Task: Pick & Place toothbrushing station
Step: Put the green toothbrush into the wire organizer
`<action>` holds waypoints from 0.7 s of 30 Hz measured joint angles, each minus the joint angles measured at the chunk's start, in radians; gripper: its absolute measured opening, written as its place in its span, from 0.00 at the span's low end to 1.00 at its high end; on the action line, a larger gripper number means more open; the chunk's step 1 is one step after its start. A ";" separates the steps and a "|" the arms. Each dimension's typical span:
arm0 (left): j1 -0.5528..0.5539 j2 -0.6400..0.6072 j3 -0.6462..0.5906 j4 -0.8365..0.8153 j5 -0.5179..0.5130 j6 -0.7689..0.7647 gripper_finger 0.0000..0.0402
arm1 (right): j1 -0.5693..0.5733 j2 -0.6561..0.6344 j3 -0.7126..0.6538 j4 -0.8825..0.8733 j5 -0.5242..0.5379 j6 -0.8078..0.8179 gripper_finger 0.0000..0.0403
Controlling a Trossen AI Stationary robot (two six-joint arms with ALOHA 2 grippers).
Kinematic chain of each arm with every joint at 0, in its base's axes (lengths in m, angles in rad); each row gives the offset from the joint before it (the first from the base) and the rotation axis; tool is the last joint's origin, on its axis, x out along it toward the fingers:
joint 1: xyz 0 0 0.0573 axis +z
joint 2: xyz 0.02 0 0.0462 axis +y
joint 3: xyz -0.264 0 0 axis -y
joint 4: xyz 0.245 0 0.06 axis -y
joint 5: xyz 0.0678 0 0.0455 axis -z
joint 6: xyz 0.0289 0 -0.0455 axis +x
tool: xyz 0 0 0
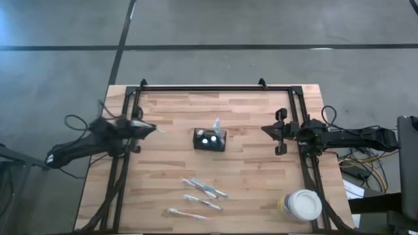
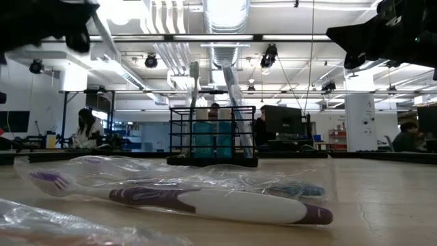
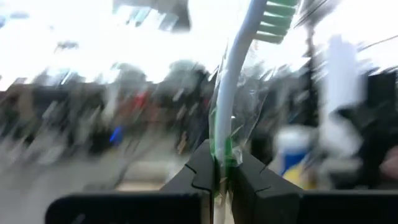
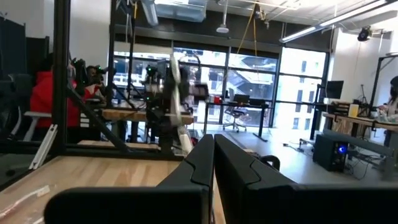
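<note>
A: Colours?
B: Black mesh-sided caddy (image 1: 209, 140) on the pale striped wooden table (image 1: 261, 176); white-and-purple plastic-wrapped toothbrush (image 2: 205, 201).
A: Left gripper's (image 3: 217, 177)?
B: White-and-green wrapped toothbrush (image 3: 233, 74).

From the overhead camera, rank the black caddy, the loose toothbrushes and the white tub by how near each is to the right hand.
In the high view, measured from the right hand at the table's right side:
1. Black caddy, at the table's middle, level with the hand.
2. White tub, at the near right corner.
3. Loose toothbrushes, near the front edge, centre-left; their closest end roughly matches the tub.
</note>
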 joint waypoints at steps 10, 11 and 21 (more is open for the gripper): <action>0.002 0.448 0.325 0.010 0.034 0.152 0.05 | 0.000 0.013 0.000 0.012 0.000 -0.027 0.02; 0.002 0.511 0.346 0.033 0.034 0.169 0.05 | 0.000 0.013 0.000 0.013 0.000 -0.030 0.02; 0.057 0.941 0.452 0.275 0.126 0.161 0.05 | 0.000 0.013 0.000 -0.001 0.000 -0.028 0.02</action>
